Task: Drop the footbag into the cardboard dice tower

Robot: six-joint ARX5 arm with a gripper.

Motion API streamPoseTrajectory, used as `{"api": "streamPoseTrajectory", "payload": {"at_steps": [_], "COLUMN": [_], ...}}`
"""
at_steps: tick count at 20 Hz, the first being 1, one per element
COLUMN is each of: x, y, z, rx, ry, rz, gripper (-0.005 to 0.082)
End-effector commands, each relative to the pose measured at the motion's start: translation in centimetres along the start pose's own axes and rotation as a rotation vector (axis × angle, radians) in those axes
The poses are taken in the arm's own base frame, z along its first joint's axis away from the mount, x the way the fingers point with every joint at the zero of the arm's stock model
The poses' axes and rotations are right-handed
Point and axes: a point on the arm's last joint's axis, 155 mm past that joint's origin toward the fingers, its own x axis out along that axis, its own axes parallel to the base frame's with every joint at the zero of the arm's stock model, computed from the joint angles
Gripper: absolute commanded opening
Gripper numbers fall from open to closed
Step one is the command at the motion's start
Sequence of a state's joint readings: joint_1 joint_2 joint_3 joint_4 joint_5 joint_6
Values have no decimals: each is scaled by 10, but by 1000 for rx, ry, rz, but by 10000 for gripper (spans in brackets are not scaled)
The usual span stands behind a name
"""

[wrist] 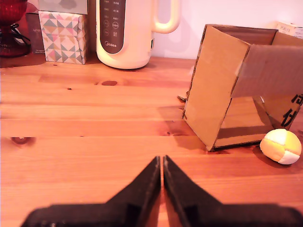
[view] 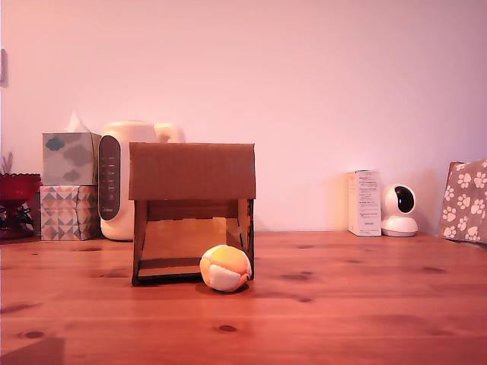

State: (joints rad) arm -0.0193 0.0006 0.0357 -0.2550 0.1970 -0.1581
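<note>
The footbag [view: 225,268], a small stitched ball of orange, yellow and white panels, rests on the wooden table at the front right corner of the cardboard dice tower [view: 192,171], touching or nearly touching its right post. The wrist view shows the same footbag [wrist: 280,146] just outside the dice tower [wrist: 215,90], whose open top and sloped floor are visible. My gripper [wrist: 162,161] hovers low over bare table, its black fingers pressed together with nothing between them, well apart from both. No part of the arm shows in the exterior view.
Behind the tower stand a cream kettle [view: 125,179], two stacked tissue boxes [view: 68,182] and a red vase [view: 15,190]. At the exterior view's right are a white carton [view: 365,202], a small white camera [view: 399,210] and a paw-print bag [view: 466,199].
</note>
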Motion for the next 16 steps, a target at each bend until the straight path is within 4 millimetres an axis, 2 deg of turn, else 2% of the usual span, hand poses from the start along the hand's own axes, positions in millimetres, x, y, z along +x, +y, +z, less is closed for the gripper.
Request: {"api": "streamPoseTrajectory", "payload": {"at_steps": [1, 8, 10, 12, 16], "x": [2, 2, 2, -1, -12], "y": [1, 0, -6, -18, -50], "z": [-9, -8, 5, 25, 52], "rx": [-2, -4, -31, -59, -110], "ry": [16, 11, -36, -112, -175], "rz": [-3, -4, -35, -97, -264], "gripper": [-18, -18, -18, -19, -19]}}
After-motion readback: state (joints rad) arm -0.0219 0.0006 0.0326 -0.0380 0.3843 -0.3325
